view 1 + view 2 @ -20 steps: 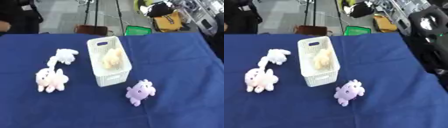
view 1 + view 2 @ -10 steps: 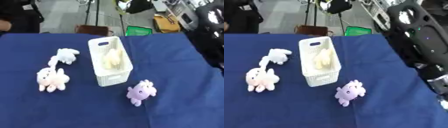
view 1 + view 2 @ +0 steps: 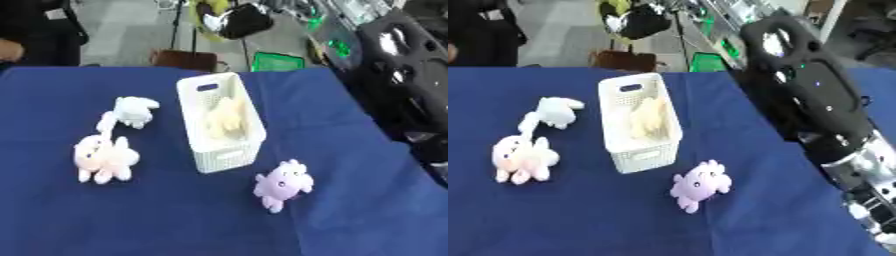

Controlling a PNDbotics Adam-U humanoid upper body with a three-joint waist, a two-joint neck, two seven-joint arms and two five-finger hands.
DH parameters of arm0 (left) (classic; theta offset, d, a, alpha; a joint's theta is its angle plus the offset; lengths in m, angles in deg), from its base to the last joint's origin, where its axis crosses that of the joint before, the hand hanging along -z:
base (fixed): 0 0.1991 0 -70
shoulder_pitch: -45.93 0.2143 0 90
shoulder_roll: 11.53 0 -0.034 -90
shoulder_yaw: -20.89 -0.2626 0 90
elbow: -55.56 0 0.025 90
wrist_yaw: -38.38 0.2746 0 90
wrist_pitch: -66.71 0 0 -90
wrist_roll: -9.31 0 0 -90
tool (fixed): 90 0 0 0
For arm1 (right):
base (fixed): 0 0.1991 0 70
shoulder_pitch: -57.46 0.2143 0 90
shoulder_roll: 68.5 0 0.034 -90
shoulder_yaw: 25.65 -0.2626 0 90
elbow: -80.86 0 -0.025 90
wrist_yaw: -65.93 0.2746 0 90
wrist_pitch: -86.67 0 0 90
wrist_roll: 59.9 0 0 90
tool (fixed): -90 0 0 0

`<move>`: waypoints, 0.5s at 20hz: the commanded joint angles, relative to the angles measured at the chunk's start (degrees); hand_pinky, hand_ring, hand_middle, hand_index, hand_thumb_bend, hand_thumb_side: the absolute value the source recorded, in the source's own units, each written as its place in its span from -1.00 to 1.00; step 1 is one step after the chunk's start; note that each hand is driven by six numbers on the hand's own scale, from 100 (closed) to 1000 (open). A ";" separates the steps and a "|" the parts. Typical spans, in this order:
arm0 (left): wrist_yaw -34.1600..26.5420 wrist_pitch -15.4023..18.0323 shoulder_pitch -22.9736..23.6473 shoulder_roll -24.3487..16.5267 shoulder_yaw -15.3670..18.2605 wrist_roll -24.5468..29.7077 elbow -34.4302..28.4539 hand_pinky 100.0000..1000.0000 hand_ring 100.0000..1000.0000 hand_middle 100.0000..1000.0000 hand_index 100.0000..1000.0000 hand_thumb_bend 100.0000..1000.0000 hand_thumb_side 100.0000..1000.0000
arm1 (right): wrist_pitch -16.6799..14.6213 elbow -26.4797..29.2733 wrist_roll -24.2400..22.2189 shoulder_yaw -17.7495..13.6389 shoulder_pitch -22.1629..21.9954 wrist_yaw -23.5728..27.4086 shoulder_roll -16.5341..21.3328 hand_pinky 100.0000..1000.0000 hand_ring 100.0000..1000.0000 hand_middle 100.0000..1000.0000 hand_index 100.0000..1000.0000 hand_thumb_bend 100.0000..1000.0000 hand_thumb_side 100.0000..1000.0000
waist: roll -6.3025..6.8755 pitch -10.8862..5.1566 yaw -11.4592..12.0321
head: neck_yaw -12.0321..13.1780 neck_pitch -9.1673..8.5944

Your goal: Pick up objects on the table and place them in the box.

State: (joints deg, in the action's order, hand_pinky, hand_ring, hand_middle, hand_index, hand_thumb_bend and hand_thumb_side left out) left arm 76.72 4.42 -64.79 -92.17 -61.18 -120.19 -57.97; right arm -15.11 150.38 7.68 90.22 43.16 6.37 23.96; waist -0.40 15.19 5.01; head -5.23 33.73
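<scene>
One white box (image 3: 220,122) stands mid-surface (image 3: 105,220), holding one cream plush (image 3: 224,117). Three plush toys lie outside it: white (image 3: 131,111) and pink (image 3: 103,159) to its left, purple (image 3: 282,183) near its front right corner. The right arm (image 3: 815,105) fills the right edge; whether its fingers are released or clenched cannot be told.

A deep blue cloth (image 3: 175,220) covered the surface from edge to edge. Beyond its far edge lay a grey floor (image 3: 131,30), on which stood a brown stool-like piece (image 3: 185,59), a green crate (image 3: 278,62) and thin dark stand legs (image 3: 179,25). Blurred equipment with green lights (image 3: 337,47) crowded the far right.
</scene>
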 commanded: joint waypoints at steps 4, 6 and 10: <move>-0.25 0.86 -0.87 -0.41 -0.10 -0.70 -1.05 0.02 0.02 0.25 0.40 -1.00 0.14 | -0.70 0.56 -1.11 0.84 -0.12 1.49 0.16 0.11 0.10 -0.32 -0.03 -1.00 0.42 | 0.42 -0.87 0.21 | -0.30 0.02; -0.25 0.85 -0.87 -0.37 -0.09 -0.71 -1.05 0.02 0.02 0.25 0.40 -1.00 0.14 | -0.88 0.68 -1.42 1.21 -0.40 1.74 0.18 0.11 0.11 -0.32 -0.02 -1.00 0.42 | 0.43 -0.80 0.18 | -0.29 0.05; -0.22 0.81 -0.87 -0.30 -0.06 -0.69 -1.05 0.02 0.02 0.25 0.40 -1.00 0.13 | -1.26 0.66 -2.16 2.05 -1.37 2.34 0.49 0.10 0.11 -0.32 -0.02 -1.00 0.40 | 0.50 -0.55 0.12 | -0.30 0.06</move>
State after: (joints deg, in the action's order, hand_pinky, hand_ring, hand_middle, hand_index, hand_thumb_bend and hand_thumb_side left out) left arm 76.69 4.43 -64.99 -92.14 -61.18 -120.18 -57.97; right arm -16.26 150.37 5.85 92.43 40.77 8.13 23.51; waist -0.15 15.62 5.09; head -5.41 33.73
